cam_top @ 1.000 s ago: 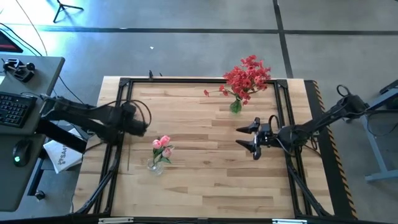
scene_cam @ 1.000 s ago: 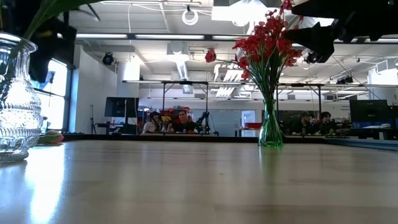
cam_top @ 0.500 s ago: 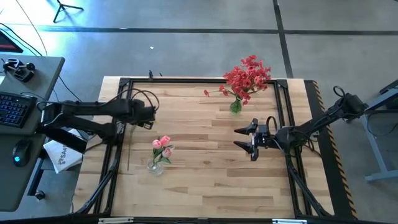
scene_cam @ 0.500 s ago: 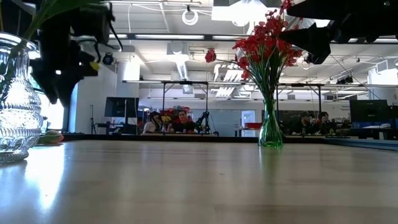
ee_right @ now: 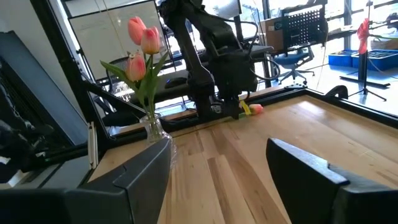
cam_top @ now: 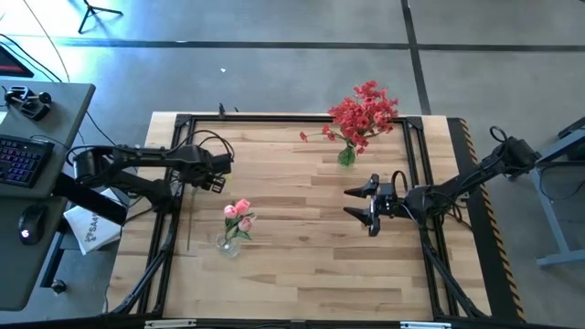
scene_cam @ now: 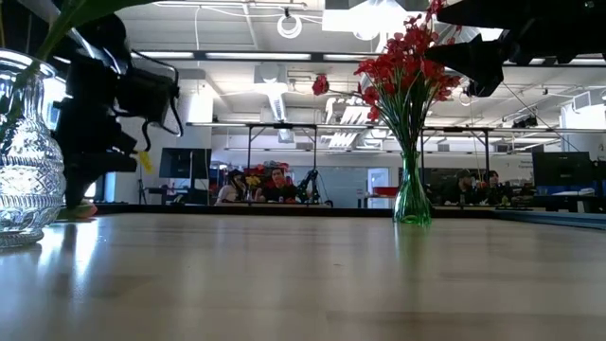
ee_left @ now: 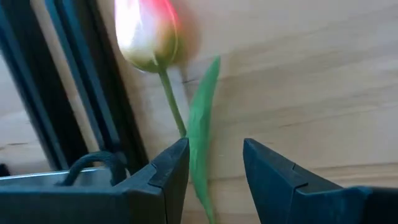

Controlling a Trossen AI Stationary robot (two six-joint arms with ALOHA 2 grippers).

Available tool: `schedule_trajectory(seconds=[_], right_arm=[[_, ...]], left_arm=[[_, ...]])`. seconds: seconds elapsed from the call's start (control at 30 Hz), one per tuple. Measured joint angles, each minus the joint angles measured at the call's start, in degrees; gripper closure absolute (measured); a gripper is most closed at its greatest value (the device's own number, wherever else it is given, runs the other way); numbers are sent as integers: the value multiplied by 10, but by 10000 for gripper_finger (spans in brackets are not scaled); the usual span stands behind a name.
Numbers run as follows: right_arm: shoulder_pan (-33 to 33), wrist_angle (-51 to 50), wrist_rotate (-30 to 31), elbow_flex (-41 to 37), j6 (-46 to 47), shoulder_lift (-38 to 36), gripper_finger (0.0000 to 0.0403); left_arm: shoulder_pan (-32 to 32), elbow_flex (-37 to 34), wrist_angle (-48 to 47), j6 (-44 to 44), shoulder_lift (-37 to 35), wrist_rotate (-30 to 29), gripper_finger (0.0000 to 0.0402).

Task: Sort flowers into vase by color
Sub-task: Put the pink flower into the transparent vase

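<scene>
So here's where we're at. One pink tulip is lying flat on the bench, right by the black frame rail, on the far-left side of the clear glass vase. That vase already has three pink tulips standing in it, so we figure this loose one belongs in there too, which would explain why our left gripper is parked right over it. The red flowers are bunched in the green vase, well apart from the clear one across the bench, so the colour split looks mostly done.

The left arm reaches in from the bench's left edge, wrist angled down toward the wood. In the wrist view its fingers stand apart, straddling the tulip's green stem and leaf without pinching it. Nothing is held yet; we'd call it a pre-grasp.

Our right gripper hovers spread wide and empty, to the right of the clear vase and nearer than the green one, arm stretched in high from the right edge, just waiting.
</scene>
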Motion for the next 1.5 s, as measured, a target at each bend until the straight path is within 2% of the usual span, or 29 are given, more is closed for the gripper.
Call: schedule_trajectory(seconds=[0.27, 0.47, 0.73, 0.87, 1.0, 1.17, 1.27, 1.5], right_arm=[[0, 0, 0, 0, 0, 0, 144], [0, 0, 0, 0, 0, 0, 144], [0, -2, -2, 0, 4, 0, 144], [0, -3, -3, 0, 5, 0, 144], [0, -3, -3, 0, 5, 0, 144], [0, -3, -5, 0, 6, 0, 144], [0, -4, -5, 0, 16, 0, 144], [0, 3, -5, 0, 20, 0, 144]], left_arm=[[33, -26, 19, 4, 8, -35, 261], [33, -26, 53, 37, 8, 18, 271], [33, -26, 56, 54, 8, 30, 312], [33, -26, 74, 94, 8, 33, 340], [33, -26, 119, 175, 4, 20, 388], [14, 1, 150, 194, -60, -33, 395], [-13, 26, 196, 200, -125, -34, 399], [-139, 83, 300, 283, -285, -37, 401]])
